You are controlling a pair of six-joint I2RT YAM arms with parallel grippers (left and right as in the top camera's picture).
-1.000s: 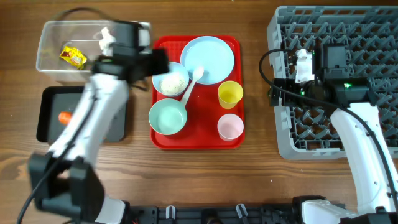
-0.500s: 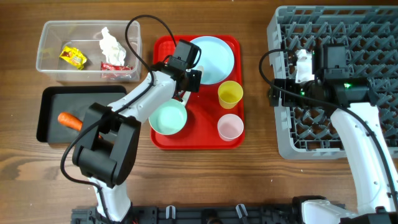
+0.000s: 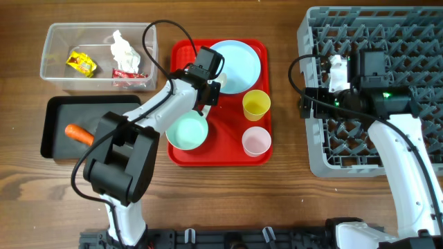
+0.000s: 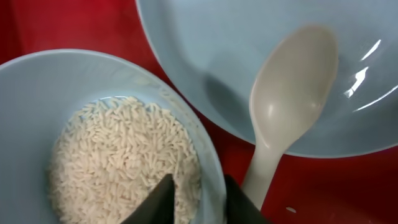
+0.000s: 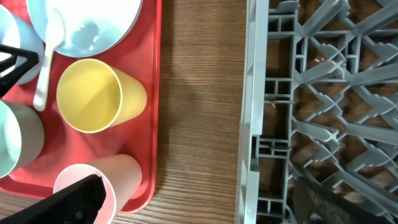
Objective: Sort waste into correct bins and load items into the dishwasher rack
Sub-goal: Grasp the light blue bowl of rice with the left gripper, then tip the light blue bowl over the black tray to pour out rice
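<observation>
Roughly halfway: the left fingers [image 4: 155, 205] clamp the rim of a pale blue-green bowl [image 4: 31, 112] of white rice grains [image 4: 124, 155], the only waste unsorted. Beside it on the red tray [image 3: 225, 149] wait one empty bowl [image 3: 187, 131], a yellow cup [image 3: 256, 105], a pink cup [image 3: 256, 141], one white spoon [image 4: 292, 106] and one round blue plate [image 3: 239, 62]. One orange carrot [image 3: 78, 133] lies in the black tray [image 3: 59, 146], two wrappers [image 3: 81, 63] and one tissue [image 3: 122, 48] in the clear tub [image 3: 48, 52]. The right fingers [image 5: 71, 202] gape beside the dishless grey rack [image 3: 415, 28].
</observation>
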